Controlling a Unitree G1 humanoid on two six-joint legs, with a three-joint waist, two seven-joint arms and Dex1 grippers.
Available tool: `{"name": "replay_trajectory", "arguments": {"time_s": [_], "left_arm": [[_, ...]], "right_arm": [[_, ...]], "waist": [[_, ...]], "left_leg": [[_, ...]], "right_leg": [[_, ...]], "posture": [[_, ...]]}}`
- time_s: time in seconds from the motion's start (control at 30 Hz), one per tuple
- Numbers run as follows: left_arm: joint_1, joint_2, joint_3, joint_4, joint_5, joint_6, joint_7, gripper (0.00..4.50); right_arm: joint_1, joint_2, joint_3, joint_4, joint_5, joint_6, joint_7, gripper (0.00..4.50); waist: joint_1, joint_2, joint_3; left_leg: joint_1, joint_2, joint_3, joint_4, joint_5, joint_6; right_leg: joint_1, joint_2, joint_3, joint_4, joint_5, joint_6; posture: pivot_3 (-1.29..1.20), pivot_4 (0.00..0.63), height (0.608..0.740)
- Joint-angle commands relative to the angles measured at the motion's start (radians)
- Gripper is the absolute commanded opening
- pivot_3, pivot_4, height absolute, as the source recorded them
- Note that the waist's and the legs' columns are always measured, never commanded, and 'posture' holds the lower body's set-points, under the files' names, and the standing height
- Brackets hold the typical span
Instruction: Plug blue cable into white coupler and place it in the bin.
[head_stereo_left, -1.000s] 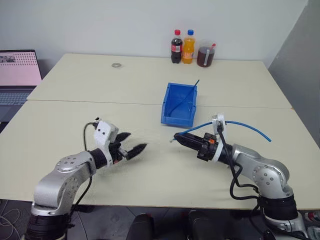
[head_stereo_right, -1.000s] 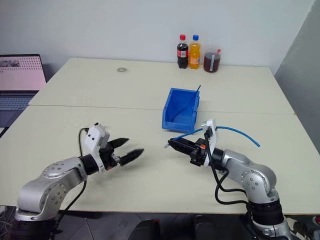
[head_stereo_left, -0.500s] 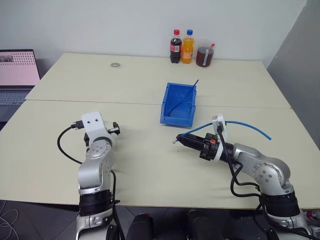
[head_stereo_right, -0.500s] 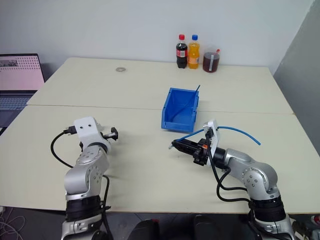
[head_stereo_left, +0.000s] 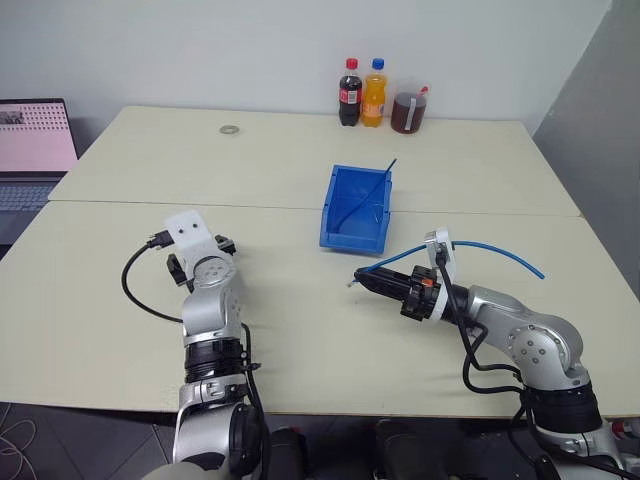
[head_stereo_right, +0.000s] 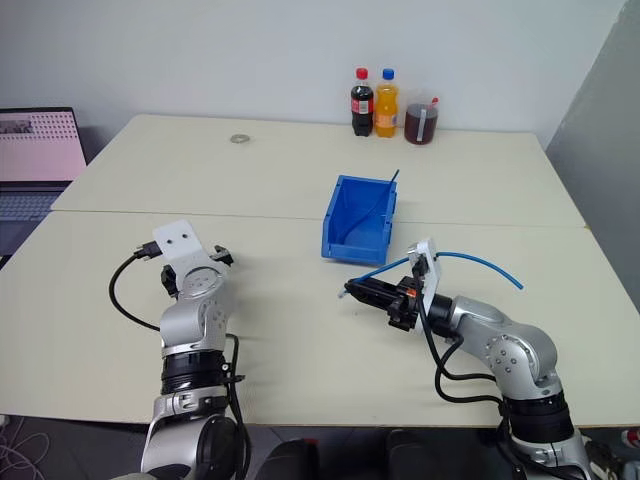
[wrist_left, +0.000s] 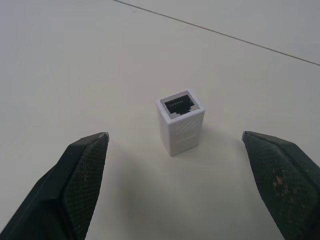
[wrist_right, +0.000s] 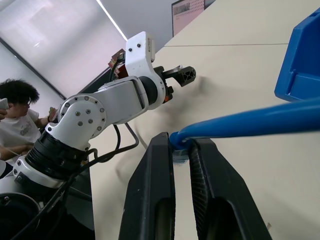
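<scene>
The white coupler (wrist_left: 180, 121) stands on end on the table (head_stereo_left: 300, 330), long axis upright, its dark socket facing up; a small boxy white block. The left gripper (wrist_left: 180, 187) hovers with its fingers spread wide to either side, touching nothing. The right gripper (wrist_right: 181, 150) is clamped on the plug end of the blue cable (head_stereo_left: 495, 247), which trails off to the right, near the bin (head_stereo_left: 356, 207).

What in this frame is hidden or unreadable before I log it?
- Coupler: in the head views, the left arm blocks it.
- Cable plug: in the right wrist view, buried between the right gripper fingers.
- Bin floor: in the head views, its near wall covers the front part.
- Laptop: in the head views, cut off by the frame edge.
</scene>
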Motion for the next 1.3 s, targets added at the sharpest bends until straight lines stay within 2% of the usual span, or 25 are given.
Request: {"name": "replay_trajectory", "arguments": {"time_s": [0.03, 0.43, 0.47, 0.5, 0.77, 0.87, 0.97, 1.0, 1.1, 1.17, 1.3], "left_arm": [[-0.037, 0.005, 0.01, 0.019, -0.002, -0.037, 0.002, 4.5], [-0.096, 0.024, 0.04, 0.129, -0.009, -0.093, 0.01, 4.5], [-0.099, 0.025, 0.041, 0.134, -0.01, -0.097, 0.01, 4.14], [-0.101, 0.026, 0.042, 0.14, -0.01, -0.1, 0.011, 4.05], [-0.12, 0.036, 0.045, 0.178, -0.013, -0.13, 0.009, 2.29], [-0.124, 0.04, 0.044, 0.19, -0.012, -0.136, 0.009, 1.5], [-0.115, 0.042, 0.04, 0.192, -0.009, -0.131, 0.007, 0.92], [-0.111, 0.042, 0.038, 0.191, -0.009, -0.129, 0.006, 0.78], [-0.089, 0.045, 0.026, 0.171, -0.009, -0.124, -0.018, 0.78], [-0.044, 0.065, -0.001, 0.11, -0.031, -0.112, -0.119, 0.78], [0.093, 0.16, -0.102, -0.066, -0.107, -0.079, -0.448, 0.78]], "right_arm": [[-0.002, -0.007, -0.026, -0.048, 0.012, -0.005, -0.005, 0.13], [0.001, -0.012, -0.03, -0.049, 0.017, -0.004, -0.011, 0.13], [0.002, -0.012, -0.03, -0.05, 0.018, -0.004, -0.011, 0.13], [0.003, -0.013, -0.03, -0.051, 0.018, -0.004, -0.011, 0.13], [0.008, -0.01, -0.031, -0.052, 0.019, -0.006, -0.016, 0.13], [0.012, -0.01, -0.032, -0.054, 0.019, -0.007, -0.017, 0.13], [0.013, -0.008, -0.033, -0.054, 0.018, -0.008, -0.021, 0.13], [0.013, -0.007, -0.033, -0.054, 0.017, -0.009, -0.022, 0.13], [0.014, -0.005, -0.034, -0.057, 0.017, -0.009, -0.026, 0.13], [0.018, -0.005, -0.035, -0.064, 0.016, -0.01, -0.031, 0.13], [0.041, -0.011, -0.053, -0.094, 0.016, -0.014, -0.049, 0.13]], "waist": [[0.0, 0.0, 0.0], [0.0, 0.0, 0.0], [0.0, 0.0, 0.0], [0.0, 0.0, 0.0], [0.0, 0.0, 0.0], [0.0, 0.0, 0.0], [0.0, 0.0, 0.0], [0.0, 0.0, 0.0], [0.0, 0.0, 0.0], [-0.001, 0.0, 0.0], [-0.004, 0.0, 0.0]], "left_leg": [[0.0, 0.0, 0.0, 0.0, 0.0, 0.0], [0.0, -0.001, 0.0, 0.0, 0.0, 0.0], [0.0, -0.001, 0.001, 0.0, 0.0, 0.0], [0.0, -0.001, 0.001, 0.0, 0.0, 0.0], [0.0, -0.001, 0.001, 0.0, 0.0, 0.0], [0.0, -0.001, 0.001, 0.0, 0.0, 0.0], [0.0, -0.001, 0.001, 0.0, 0.0, 0.0], [0.0, -0.001, 0.001, 0.0, 0.0, 0.0], [0.0, -0.001, 0.001, 0.0, 0.0, 0.0], [0.0, 0.0, 0.001, 0.0, 0.0, 0.0], [0.001, 0.001, 0.001, -0.001, 0.0, -0.002]], "right_leg": [[0.0, 0.0, 0.0, 0.0, 0.0, 0.0], [0.0, 0.0, 0.0, 0.0, 0.0, 0.0], [0.0, 0.0, 0.0, 0.0, 0.0, 0.0], [0.0, 0.0, 0.0, 0.0, 0.0, 0.0], [0.0, 0.0, 0.0, 0.0, 0.0, 0.0], [0.0, 0.0, 0.0, 0.0, 0.0, 0.0], [0.0, 0.0, 0.0, 0.0, 0.0, 0.0], [0.0, 0.0, 0.0, 0.0, 0.0, 0.0], [0.0, 0.0, 0.0, 0.0, 0.0, 0.0], [0.0, 0.0, 0.0, 0.0, 0.0, 0.0], [0.0, 0.0, 0.0, 0.0, 0.001, -0.002]], "posture": [[0.0, 0.15, 0.74], [0.0, 0.15, 0.74], [0.0, 0.15, 0.74], [0.0, 0.15, 0.74], [0.0, 0.15, 0.74], [0.0, 0.15, 0.74], [0.0, 0.15, 0.74], [0.0, 0.15, 0.74], [0.0, 0.15, 0.74], [0.0, 0.15, 0.74], [0.0, 0.15, 0.74]]}}
